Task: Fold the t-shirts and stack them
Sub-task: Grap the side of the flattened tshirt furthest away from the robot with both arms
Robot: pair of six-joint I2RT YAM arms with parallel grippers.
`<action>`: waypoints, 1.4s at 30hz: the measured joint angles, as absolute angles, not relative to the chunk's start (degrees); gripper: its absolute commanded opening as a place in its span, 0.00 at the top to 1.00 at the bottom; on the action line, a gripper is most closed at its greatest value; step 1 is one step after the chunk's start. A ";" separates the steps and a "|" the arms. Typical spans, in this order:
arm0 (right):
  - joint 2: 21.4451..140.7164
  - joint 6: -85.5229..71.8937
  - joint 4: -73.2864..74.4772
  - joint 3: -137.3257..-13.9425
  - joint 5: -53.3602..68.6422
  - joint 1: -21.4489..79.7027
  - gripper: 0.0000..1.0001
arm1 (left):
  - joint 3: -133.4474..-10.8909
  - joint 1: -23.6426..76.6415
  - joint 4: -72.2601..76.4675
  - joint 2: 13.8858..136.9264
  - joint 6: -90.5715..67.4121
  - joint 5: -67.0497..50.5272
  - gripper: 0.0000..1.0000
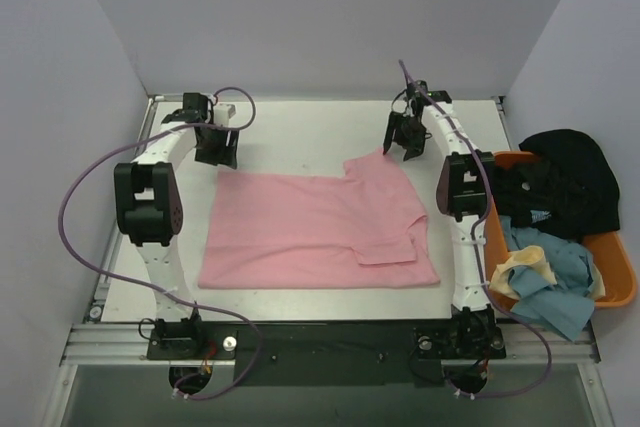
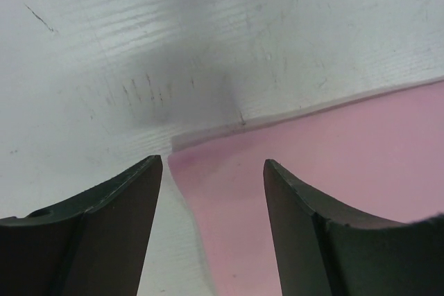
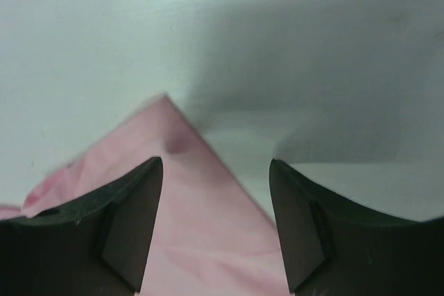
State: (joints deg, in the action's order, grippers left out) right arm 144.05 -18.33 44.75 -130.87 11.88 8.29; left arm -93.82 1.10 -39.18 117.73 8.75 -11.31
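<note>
**Item 1: pink t-shirt (image 1: 310,232).** Lies flat at the centre of the table (image 1: 300,132), part-folded. 1 sleeve is turned in on top near the right edge. The far-right corner rises to a point toward the back wall.

**Item 2: left gripper (image 2: 212,160).** Jaws wide apart and holding nothing, low over the shirt's far-left corner. The corner sits between the 2 fingers, nearer the left one.

**Item 3: right gripper (image 3: 216,161).** Jaws wide apart and holding nothing, over the peaked far-right corner, which points up between the fingers.

**Item 4: black t-shirt (image 1: 565,172) and light blue t-shirt (image 1: 550,292).** Heaped in and over the orange tub (image 1: 618,297) at the right of the table, with a cream cloth (image 1: 525,267). Not yet folded.

**Risks, as judged:**
- Each corner is a thin edge lying flat on a hard top, so a closing jaw may skid over it and pinch 1 layer or none.
- The left corner is off-centre, so that side is likelier to miss.
- If only 1 side catches, lifting would drag the shirt askew and undo the turned-in sleeve.
- Uneven lift heights would crease the fold line.
</note>
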 measured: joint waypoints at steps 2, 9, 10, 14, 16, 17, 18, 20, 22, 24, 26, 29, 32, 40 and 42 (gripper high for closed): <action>144.90 -18.79 44.10 -132.00 12.40 7.55 0.43 | -94.70 0.89 -38.15 118.93 7.97 -11.44 0.29; 146.93 -19.68 42.13 -133.78 17.34 8.84 0.45 | -95.02 0.62 -37.45 121.38 7.22 -13.37 0.29; 146.93 -19.86 41.74 -134.08 17.82 9.52 0.50 | -95.02 0.64 -37.43 121.62 7.22 -13.61 0.29; 147.76 -21.21 40.62 -134.32 18.94 11.81 0.84 | -95.02 0.62 -37.28 121.75 7.66 -13.76 0.30; 147.98 -21.82 40.42 -134.19 19.14 12.27 0.98 | -95.02 0.62 -37.04 121.78 8.03 -13.74 0.32; 147.98 -22.02 40.40 -134.04 19.20 12.16 1.00 | -95.02 0.64 -37.04 121.78 8.19 -13.69 0.33; 147.98 -22.20 40.34 -133.84 19.16 11.97 1.00 | -95.02 0.64 -37.01 121.78 8.36 -13.63 0.34; 147.92 -22.46 40.05 -133.40 19.77 11.29 1.00 | -95.02 0.64 -36.93 121.78 8.86 -13.34 0.34; 147.35 -22.41 39.27 -132.18 20.10 10.81 1.00 | -95.02 0.64 -36.93 121.78 9.45 -13.06 0.34; 146.10 -22.22 38.35 -129.95 20.34 10.57 1.00 | -95.02 0.64 -36.93 121.78 9.74 -12.69 0.34; 144.44 -21.96 37.80 -127.15 20.45 10.24 1.00 | -95.02 0.51 -36.95 121.78 10.09 -12.34 0.34; 142.23 -21.58 37.50 -124.64 20.53 10.09 1.00 | -95.11 -0.08 -37.08 121.78 10.74 -11.68 0.34; 140.75 -21.32 37.17 -124.18 21.04 10.22 1.00 | -95.24 -1.08 -37.36 121.80 10.96 -11.11 0.34; 139.06 -20.84 36.23 -123.81 21.71 10.94 1.00 | -93.41 -1.83 -37.17 122.23 11.20 -10.50 0.57; 139.02 -20.73 36.18 -123.00 21.89 10.94 1.00 | -93.54 -1.80 -37.06 122.96 11.46 -10.50 0.69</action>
State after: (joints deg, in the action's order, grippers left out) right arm 139.02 -20.73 36.18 -123.00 21.89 10.94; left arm -93.54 -1.80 -37.06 122.96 11.46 -10.50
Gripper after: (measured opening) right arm 0.009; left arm 0.455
